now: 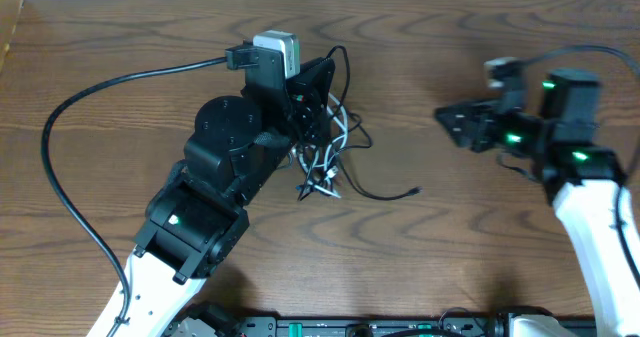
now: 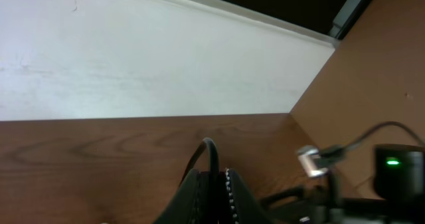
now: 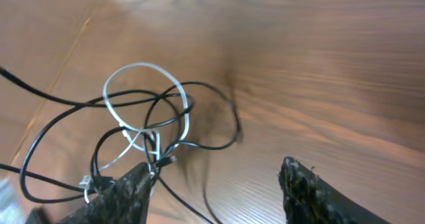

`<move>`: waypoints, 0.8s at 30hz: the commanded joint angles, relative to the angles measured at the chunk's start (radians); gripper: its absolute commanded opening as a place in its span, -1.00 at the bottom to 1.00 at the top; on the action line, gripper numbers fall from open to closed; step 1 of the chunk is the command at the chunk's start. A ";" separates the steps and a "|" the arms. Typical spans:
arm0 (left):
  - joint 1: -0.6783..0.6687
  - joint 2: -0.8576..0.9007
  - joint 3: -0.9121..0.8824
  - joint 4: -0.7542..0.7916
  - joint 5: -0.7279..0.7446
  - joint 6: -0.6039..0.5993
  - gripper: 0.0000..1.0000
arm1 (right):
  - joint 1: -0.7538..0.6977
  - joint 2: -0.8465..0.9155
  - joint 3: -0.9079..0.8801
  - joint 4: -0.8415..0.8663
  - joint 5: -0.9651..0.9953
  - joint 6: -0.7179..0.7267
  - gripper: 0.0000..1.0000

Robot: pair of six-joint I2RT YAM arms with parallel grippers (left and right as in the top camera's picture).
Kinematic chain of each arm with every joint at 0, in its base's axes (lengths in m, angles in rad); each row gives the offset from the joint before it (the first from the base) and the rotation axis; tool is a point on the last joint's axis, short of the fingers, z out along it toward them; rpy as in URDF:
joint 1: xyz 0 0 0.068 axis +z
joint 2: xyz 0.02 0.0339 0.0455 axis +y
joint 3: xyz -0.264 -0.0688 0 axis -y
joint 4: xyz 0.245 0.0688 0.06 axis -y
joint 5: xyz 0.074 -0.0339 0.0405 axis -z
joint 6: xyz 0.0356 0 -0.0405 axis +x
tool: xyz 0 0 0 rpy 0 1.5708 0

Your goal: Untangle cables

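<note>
The cables point(image 1: 328, 149) hang in a tangle from my left gripper, above the table: one white cord point(image 3: 143, 91) looped among thin black cords point(image 3: 199, 117). One black end trails out to the right point(image 1: 414, 190). My left gripper point(image 1: 322, 77) hangs over the tangle's far side. In the left wrist view the left gripper point(image 2: 214, 175) is shut on a black cable loop point(image 2: 211, 151). My right gripper point(image 1: 447, 123) stands apart to the right of the tangle. In the right wrist view the right gripper point(image 3: 216, 174) is open and holds nothing, and its left finger point(image 3: 126, 191) is beside the tangle.
A thick black arm cable point(image 1: 70, 167) arcs across the left of the wooden table point(image 1: 450, 247). A white wall point(image 2: 133, 58) runs along the far edge. The right arm's body with green lights point(image 1: 560, 127) stands at the right.
</note>
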 commanded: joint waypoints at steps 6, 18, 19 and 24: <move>-0.002 -0.014 0.022 -0.022 0.010 -0.005 -0.81 | 0.224 0.167 0.003 0.165 -0.026 -0.005 0.15; -0.002 -0.014 0.022 -0.028 0.048 -0.006 -0.81 | 0.380 0.315 0.003 0.367 -0.047 -0.040 0.23; -0.002 -0.014 0.022 -0.028 0.048 -0.006 -0.80 | 0.385 0.327 0.003 0.379 -0.047 -0.040 0.22; -0.002 -0.014 0.022 -0.028 0.052 -0.006 -0.81 | 0.388 0.364 0.003 0.408 -0.040 -0.040 0.25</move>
